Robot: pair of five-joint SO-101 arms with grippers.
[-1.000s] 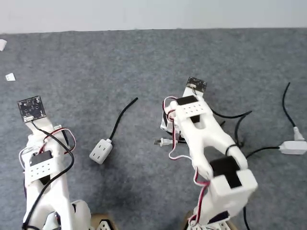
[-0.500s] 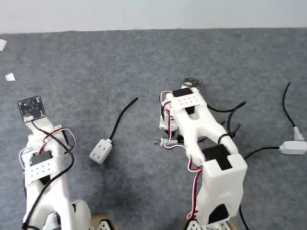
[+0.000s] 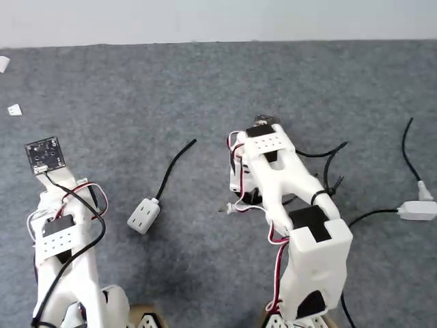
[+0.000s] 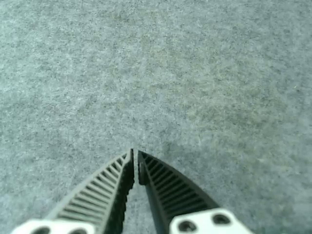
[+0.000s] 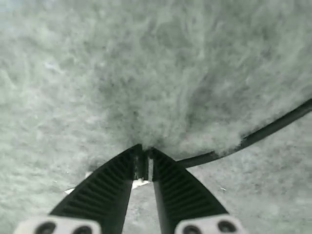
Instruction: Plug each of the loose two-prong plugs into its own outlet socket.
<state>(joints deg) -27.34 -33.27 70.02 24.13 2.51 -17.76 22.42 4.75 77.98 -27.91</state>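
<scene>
A white outlet socket with a black cord lies on the grey carpet between the two arms. A loose two-prong plug pokes out from under the right arm, prongs toward the socket. In the right wrist view my right gripper is down on the carpet. Its fingers are shut, with a white bit of the plug between them, and the black cord runs off from them. My left gripper is shut on nothing above bare carpet. The left arm stands at the near left.
A second white socket piece with a plug and black cord lies at the far right. Black cord loops trail beside the right arm. Small white scraps lie at the far left. The carpet ends at a pale wall.
The right arm has swung its wrist a little left. The plug under it has shifted slightly nearer. The left arm has not moved.
</scene>
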